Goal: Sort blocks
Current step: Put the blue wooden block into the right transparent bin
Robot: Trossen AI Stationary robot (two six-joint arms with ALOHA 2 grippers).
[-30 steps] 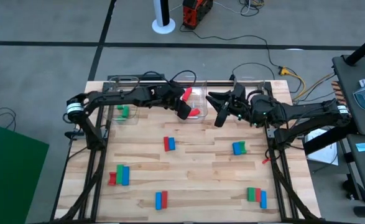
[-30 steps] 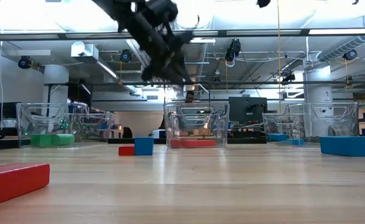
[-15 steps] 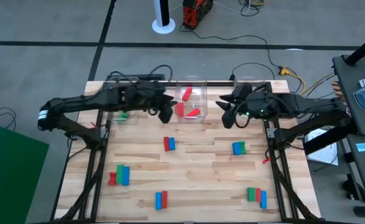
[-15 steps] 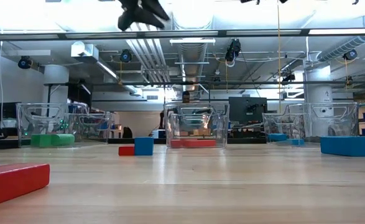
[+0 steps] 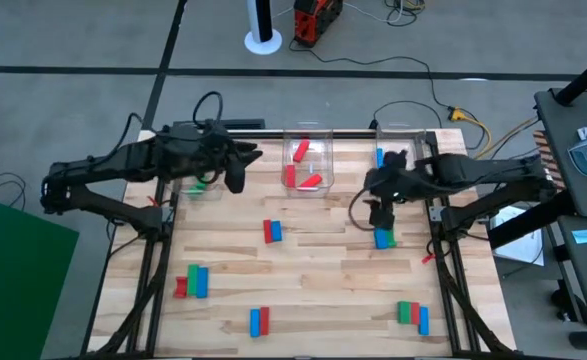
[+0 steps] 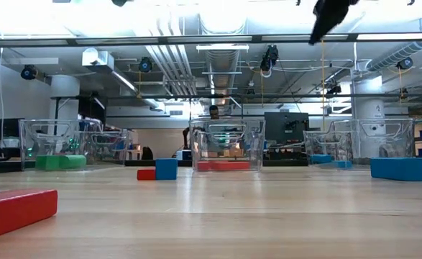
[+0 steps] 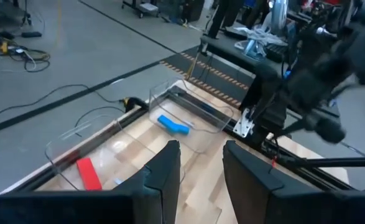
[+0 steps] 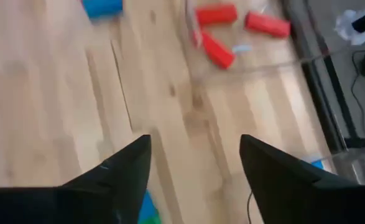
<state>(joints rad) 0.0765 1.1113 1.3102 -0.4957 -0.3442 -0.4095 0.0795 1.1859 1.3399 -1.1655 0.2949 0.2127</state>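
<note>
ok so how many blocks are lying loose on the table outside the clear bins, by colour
red blocks: 4
blue blocks: 5
green blocks: 3
total: 12

The place is a robotics lab or industrial test hall rather than a home; the wooden table [image 5: 313, 270] stands on a bare grey concrete floor [image 5: 73, 40] marked with dark lines, and loose cables [image 5: 413, 75] trail across it to a red device [image 5: 316, 18] beside a white post [image 5: 263, 25]. In the low view the ceiling is open, with exposed ducts [image 6: 214, 61], pipes and rails carrying mounted cameras [image 6: 269, 56]; a monitor [image 6: 285, 124] and shelving stand behind the clear bins [image 6: 226, 144]; the left wrist view shows hazard striping [image 7: 201, 68] on the floor and metal frames [image 7: 281, 93].
</note>
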